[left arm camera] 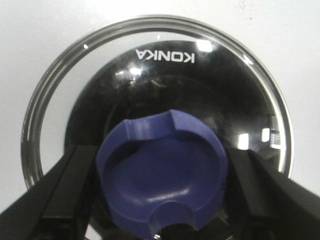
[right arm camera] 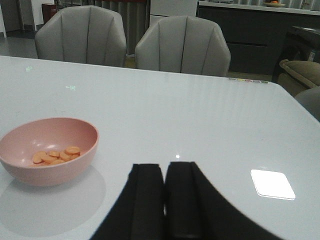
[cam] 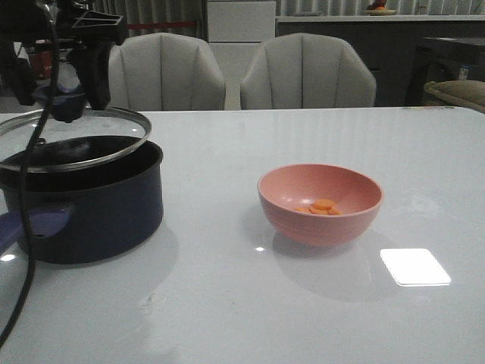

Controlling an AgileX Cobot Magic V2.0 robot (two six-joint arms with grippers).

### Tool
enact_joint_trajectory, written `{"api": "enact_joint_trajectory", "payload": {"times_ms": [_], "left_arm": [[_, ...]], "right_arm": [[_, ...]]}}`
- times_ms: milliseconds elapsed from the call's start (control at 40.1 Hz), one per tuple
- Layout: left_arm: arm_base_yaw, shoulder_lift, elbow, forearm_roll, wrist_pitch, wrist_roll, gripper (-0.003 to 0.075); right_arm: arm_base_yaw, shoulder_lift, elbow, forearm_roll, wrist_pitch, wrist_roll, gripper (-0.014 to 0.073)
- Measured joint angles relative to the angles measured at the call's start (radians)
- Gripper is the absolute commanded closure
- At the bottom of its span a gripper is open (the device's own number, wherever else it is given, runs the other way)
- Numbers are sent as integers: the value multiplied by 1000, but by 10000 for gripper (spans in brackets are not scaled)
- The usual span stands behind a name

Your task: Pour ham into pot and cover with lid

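Observation:
The dark navy pot [cam: 98, 216] stands at the left of the table, its bluish-purple handle [cam: 34, 221] pointing toward me. The glass lid [cam: 121, 136] hangs tilted just over the pot's mouth; whether it touches the rim I cannot tell. My left gripper [cam: 64, 95] is shut on the lid's dark blue knob [left arm camera: 162, 167], with a finger [left arm camera: 67, 185] on each side of it; the lid's glass [left arm camera: 165, 75] fills the left wrist view. The ham [cam: 323, 206] lies as a few orange slices in the pink bowl [cam: 318, 224], also in the right wrist view [right arm camera: 55, 155]. My right gripper [right arm camera: 165, 172] is shut and empty, to the right of the bowl [right arm camera: 45, 170].
Two grey chairs [cam: 303, 72] stand behind the table's far edge. The left arm's black cable [cam: 30, 189] hangs in front of the pot. A bright light patch [cam: 414, 266] lies on the white table to the right of the bowl.

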State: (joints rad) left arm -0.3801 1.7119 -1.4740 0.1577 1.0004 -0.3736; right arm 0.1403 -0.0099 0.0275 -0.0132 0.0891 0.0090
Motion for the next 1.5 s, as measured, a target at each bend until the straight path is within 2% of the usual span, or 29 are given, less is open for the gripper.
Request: {"api": "enact_joint_trajectory", "payload": {"times_ms": [175, 300, 649, 799, 949, 1223, 1498], "left_arm": [[18, -42, 4, 1, 14, 40, 316], [69, -72, 4, 1, 16, 76, 316], [350, -85, 32, -10, 49, 201, 316], [491, -85, 97, -97, -30, 252, 316], [581, -85, 189, -182, -116, 315, 316], [606, -82, 354, -201, -283, 332, 316], [606, -11, 372, -208, -314, 334, 313]], "right_arm": [[0, 0, 0, 0, 0, 0, 444], [0, 0, 0, 0, 0, 0, 444], [0, 0, 0, 0, 0, 0, 444], [0, 0, 0, 0, 0, 0, 444], [0, 0, 0, 0, 0, 0, 444], [0, 0, 0, 0, 0, 0, 444], [0, 0, 0, 0, 0, 0, 444]]}}
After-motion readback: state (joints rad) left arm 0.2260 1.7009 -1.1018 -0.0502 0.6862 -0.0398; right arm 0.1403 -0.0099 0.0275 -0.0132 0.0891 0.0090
